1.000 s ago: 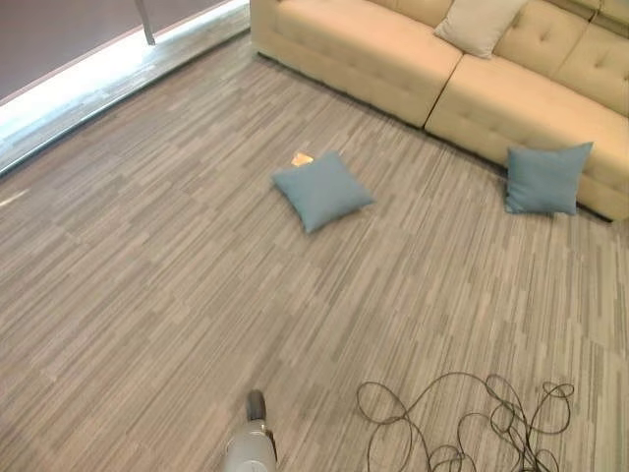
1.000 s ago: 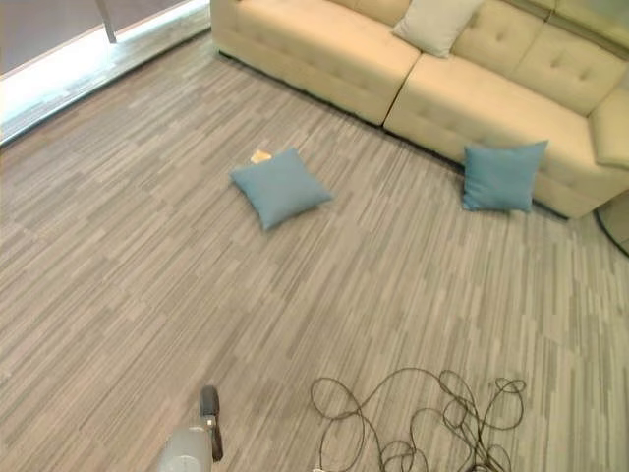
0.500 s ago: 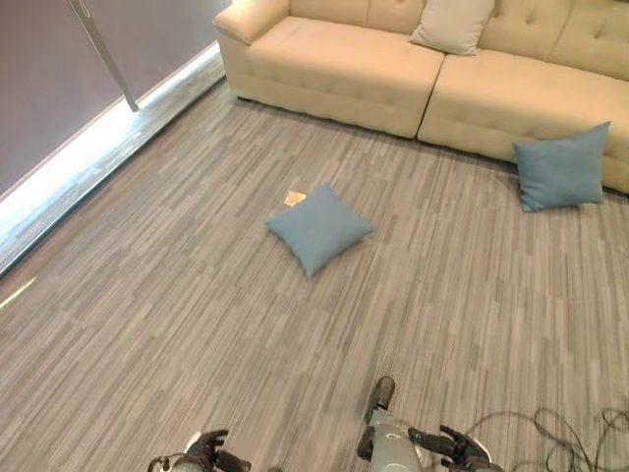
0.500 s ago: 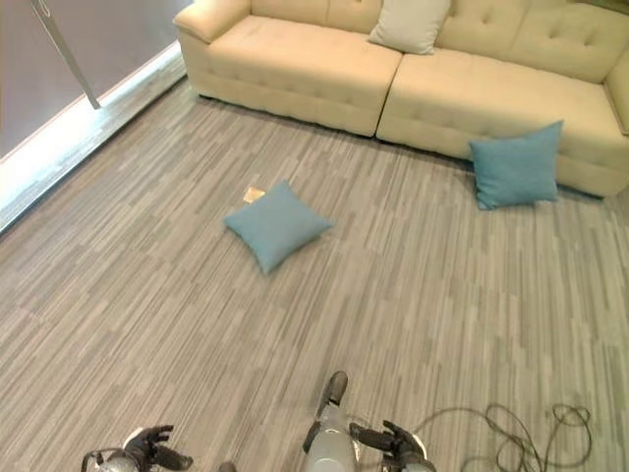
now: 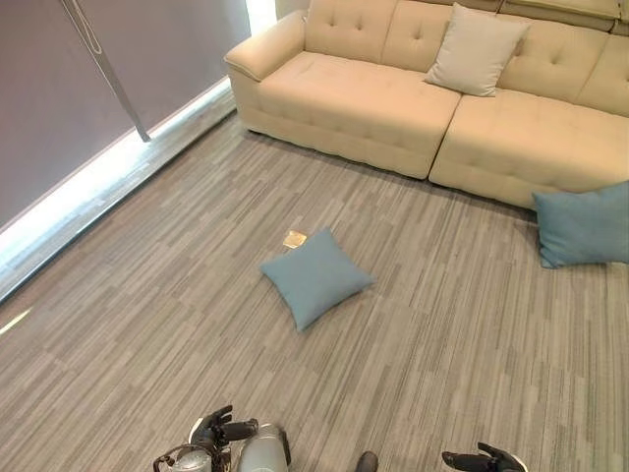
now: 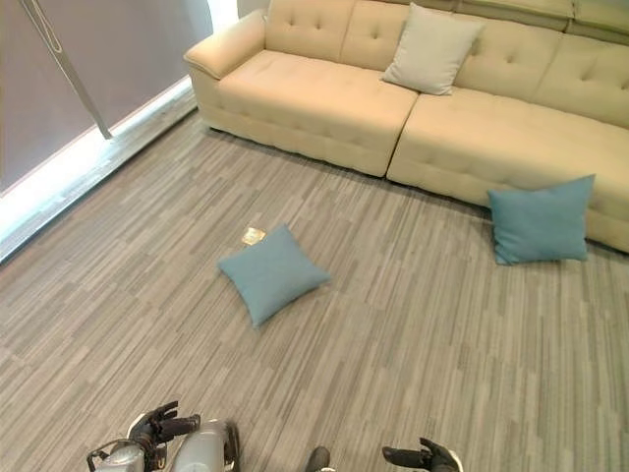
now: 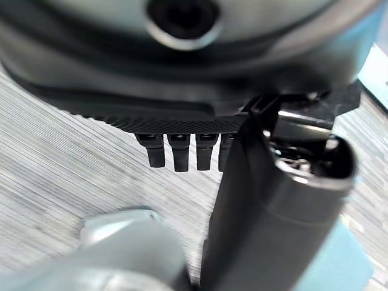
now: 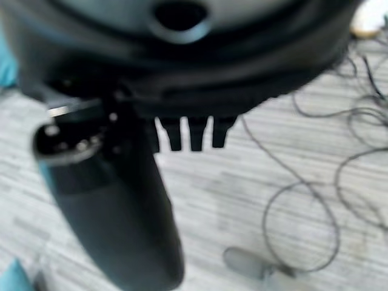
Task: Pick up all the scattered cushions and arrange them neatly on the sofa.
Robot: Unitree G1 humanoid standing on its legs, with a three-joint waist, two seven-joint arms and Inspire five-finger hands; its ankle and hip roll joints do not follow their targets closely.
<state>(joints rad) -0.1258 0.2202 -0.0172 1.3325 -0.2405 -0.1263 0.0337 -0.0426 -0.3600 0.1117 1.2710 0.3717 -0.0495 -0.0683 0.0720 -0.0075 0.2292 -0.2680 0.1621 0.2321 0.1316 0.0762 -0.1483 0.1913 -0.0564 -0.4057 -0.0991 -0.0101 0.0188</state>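
Note:
One blue cushion [image 5: 316, 276] lies flat on the floor, well short of the cream sofa [image 5: 364, 93]. A second blue cushion [image 6: 541, 219] leans against the sofa's front at the right. A beige cushion [image 5: 475, 49] stands upright against the sofa's backrest. My left hand [image 5: 218, 431] is low at the near edge, well in front of the flat cushion, with its fingers relaxed and nothing in them. My right hand [image 5: 482, 459] is at the near edge further right, fingers straight and empty. The left wrist view shows straight fingers [image 7: 176, 154] over the floor.
A small yellowish scrap [image 5: 295, 238] lies on the floor by the flat cushion's far corner. A wall with a blind and a slanted metal rod [image 5: 103, 64] runs along the left, with a bright strip at its foot. Striped grey floor lies between me and the sofa.
The whole picture has shifted, so the camera has moved: more of the sofa shows. Both hands have come into view at the near edge. The cushions lie where they were.

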